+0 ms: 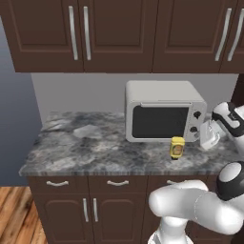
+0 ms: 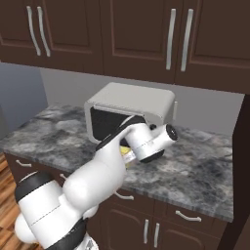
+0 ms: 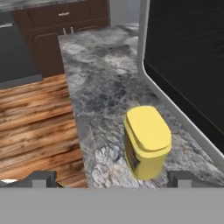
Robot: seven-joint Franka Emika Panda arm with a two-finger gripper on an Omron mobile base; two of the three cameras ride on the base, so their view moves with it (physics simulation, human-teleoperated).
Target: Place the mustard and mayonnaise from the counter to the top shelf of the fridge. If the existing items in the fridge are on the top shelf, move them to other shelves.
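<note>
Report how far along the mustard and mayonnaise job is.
Nothing looks done yet: the mustard stands upright on the counter in front of the microwave. In hand: the open gripper is lined up on the bottle, not touching it. Left: grasping it, shelving it in the fridge, then the mayonnaise.

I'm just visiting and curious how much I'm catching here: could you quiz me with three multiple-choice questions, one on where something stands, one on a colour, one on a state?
1. Where does the mustard stand?
A. on the floor
B. on the counter in front of the microwave
C. on top of the microwave

2. What colour is the mustard's cap?
A. yellow
B. blue
C. black

3. How is the gripper?
A. shut on the mustard
B. shut on nothing
C. open, with the mustard between and beyond its tips

Answers: 1 B, the left base view shows it on the stone slab by the microwave's door. 2 A, the hand view shows a yellow cap. 3 C, the tips stand wide apart there.
</note>
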